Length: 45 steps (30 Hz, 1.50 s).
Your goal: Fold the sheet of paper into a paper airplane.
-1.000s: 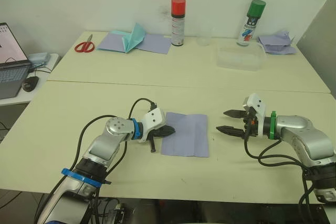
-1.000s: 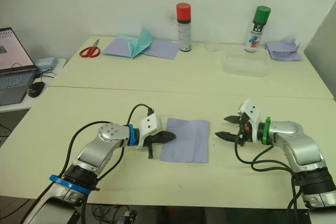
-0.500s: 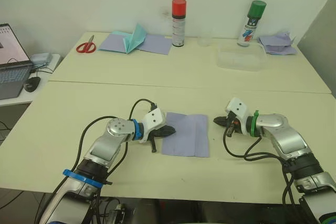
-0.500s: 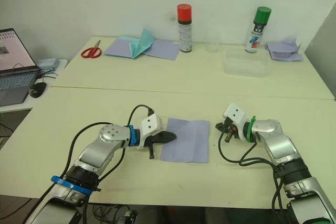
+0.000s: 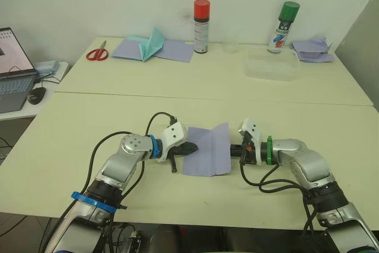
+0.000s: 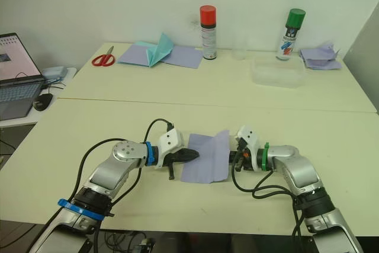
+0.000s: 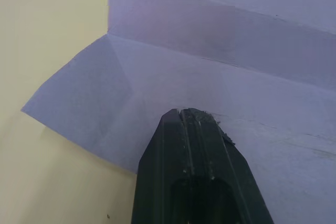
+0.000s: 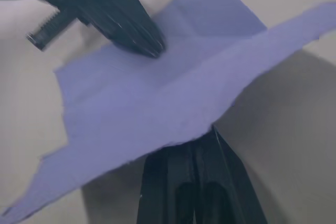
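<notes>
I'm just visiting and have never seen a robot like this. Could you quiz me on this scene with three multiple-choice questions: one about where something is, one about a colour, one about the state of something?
1. Where are the red scissors?
A. far table, robot's left
B. beside the green-capped can
C. on the sheet

2. What colour is the cap of the spray can nearest the teal paper plane?
A. green
B. red
C. blue

3. How does the sheet of paper lie?
A. fully flat
B. crumpled into a ball
C. right edge lifted

Answers: 1 A, they lie at that table's left end. 2 B, its cap is red. 3 C, the right gripper raises that edge while the left gripper presses the other side.
</notes>
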Motion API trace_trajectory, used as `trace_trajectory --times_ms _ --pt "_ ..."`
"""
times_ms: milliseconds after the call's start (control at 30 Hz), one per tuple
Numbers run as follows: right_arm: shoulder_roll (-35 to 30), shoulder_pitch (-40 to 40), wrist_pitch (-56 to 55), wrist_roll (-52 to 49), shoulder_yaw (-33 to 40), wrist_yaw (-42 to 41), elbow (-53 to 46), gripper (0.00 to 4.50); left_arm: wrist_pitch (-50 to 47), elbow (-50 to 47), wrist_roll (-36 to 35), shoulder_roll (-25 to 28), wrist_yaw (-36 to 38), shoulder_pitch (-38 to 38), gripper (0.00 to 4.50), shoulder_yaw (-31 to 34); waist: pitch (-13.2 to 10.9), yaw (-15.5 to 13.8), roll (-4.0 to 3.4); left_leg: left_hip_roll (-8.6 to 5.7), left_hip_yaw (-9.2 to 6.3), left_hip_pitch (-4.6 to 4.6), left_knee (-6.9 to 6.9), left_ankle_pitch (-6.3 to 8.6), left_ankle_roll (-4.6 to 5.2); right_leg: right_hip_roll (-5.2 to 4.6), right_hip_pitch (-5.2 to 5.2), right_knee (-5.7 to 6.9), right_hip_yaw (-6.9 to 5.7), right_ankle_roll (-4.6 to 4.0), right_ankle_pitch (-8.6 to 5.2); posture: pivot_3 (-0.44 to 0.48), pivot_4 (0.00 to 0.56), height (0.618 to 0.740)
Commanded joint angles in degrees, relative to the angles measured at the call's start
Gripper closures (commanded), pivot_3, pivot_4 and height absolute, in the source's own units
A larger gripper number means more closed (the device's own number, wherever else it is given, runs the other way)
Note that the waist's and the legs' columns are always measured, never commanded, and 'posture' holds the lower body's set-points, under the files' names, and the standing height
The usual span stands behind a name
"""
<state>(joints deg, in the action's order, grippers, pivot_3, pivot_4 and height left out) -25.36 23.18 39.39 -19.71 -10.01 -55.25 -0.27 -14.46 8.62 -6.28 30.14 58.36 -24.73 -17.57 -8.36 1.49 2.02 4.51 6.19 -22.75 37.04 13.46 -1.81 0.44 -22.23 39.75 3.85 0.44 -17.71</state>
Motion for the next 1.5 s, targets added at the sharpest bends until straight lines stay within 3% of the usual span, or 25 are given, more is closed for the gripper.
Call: trace_trajectory --times_ms 33,267,733,1033,1233,1367,1500 --pt "1.7 1.1 2.0 -4.4 4.3 2.0 -3.1 4.45 -1.6 2.5 2.2 0.3 0.5 1.1 4.50 -1.8 0.0 0.0 0.00 0.00 0.00 0.00 0.00 0.00 0.00 0.00 0.00 0.00 0.00 0.00 0.00 0.000 0.150 0.740" --pt "5.2 1.2 2.5 -4.0 2.3 5.9 -4.3 4.45 -1.6 3.3 2.3 0.8 1.2 0.5 4.50 -1.6 0.0 0.0 0.00 0.00 -0.03 -0.03 -0.02 0.00 0.00 0.01 -0.01 -0.04 0.00 0.00 0.00 0.000 0.150 0.740" --pt "11.0 2.8 -7.9 6.6 -5.9 12.4 5.6 4.45 -2.5 3.2 1.8 2.7 2.1 0.4 4.50 0.4 0.0 0.3 0.00 0.05 -0.03 -0.06 -0.05 0.00 0.00 0.07 -0.05 -0.10 -0.01 0.00 0.00 0.000 0.150 0.740" --pt "10.7 4.0 -12.4 11.9 -11.3 10.5 9.7 4.45 -9.1 -7.8 -3.7 10.4 2.0 4.2 4.50 9.3 0.0 1.6 0.03 0.19 -0.09 -0.02 -0.15 0.01 -0.03 0.24 -0.09 -0.11 0.01 -0.03 -0.02 0.000 0.150 0.740" --pt "10.6 4.3 -13.6 12.7 -11.3 9.3 11.1 4.45 -16.3 -17.1 -12.2 8.3 1.2 0.8 4.50 14.4 0.0 1.5 0.10 0.19 -0.16 -0.15 -0.12 0.01 -0.04 0.23 -0.10 -0.16 -0.01 -0.04 -0.02 0.000 0.150 0.740" --pt "10.4 4.4 -14.4 13.2 -11.3 8.4 11.7 4.45 -18.7 -19.5 -13.5 6.0 -0.4 -0.5 4.50 12.8 0.0 1.4 0.10 0.11 -0.12 -0.15 -0.12 0.01 -0.03 0.21 -0.05 -0.25 0.07 -0.03 -0.02 0.000 0.150 0.740" --pt "10.6 4.6 -14.6 13.1 -10.8 8.9 11.9 4.45 -16.6 -17.3 -8.4 5.3 -1.5 1.1 4.50 6.4 0.0 1.4 0.10 0.12 -0.15 -0.15 -0.15 0.01 -0.03 0.25 -0.07 -0.26 0.14 -0.04 -0.02 0.000 0.150 0.740"
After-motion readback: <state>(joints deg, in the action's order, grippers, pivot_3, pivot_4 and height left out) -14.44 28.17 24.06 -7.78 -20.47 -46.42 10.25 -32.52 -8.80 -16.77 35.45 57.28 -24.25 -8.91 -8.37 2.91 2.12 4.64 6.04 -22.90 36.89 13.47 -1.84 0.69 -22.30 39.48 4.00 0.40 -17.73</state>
